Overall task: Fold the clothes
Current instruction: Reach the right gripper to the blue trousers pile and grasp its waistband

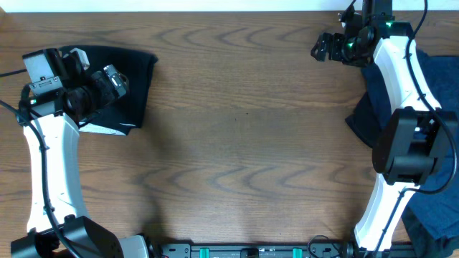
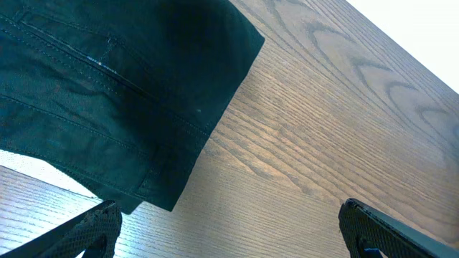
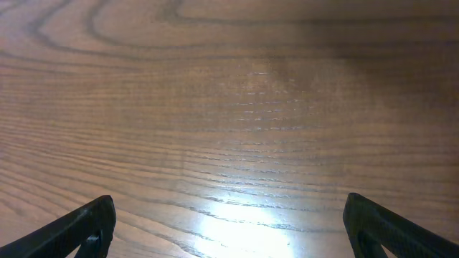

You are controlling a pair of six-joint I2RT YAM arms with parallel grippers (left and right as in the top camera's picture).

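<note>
A black garment (image 1: 133, 79) lies folded flat at the table's far left, with a white patch (image 1: 107, 130) showing at its near edge. My left gripper (image 1: 119, 80) hovers over it, open. In the left wrist view the dark cloth (image 2: 107, 93) with stitched seams fills the upper left. My left gripper (image 2: 229, 233) has only bare wood between its fingertips (image 2: 93, 229). More clothes, dark navy (image 1: 439, 79), are piled at the right edge under the right arm. My right gripper (image 1: 321, 49) is open at the far right over bare wood, and its wrist view shows the gripper (image 3: 229, 226) holding nothing.
The brown wooden table (image 1: 244, 143) spans the view, and its far edge runs along the top. A black rail (image 1: 244, 251) with the arm bases lines the near edge. The navy pile continues down the right side (image 1: 434, 215).
</note>
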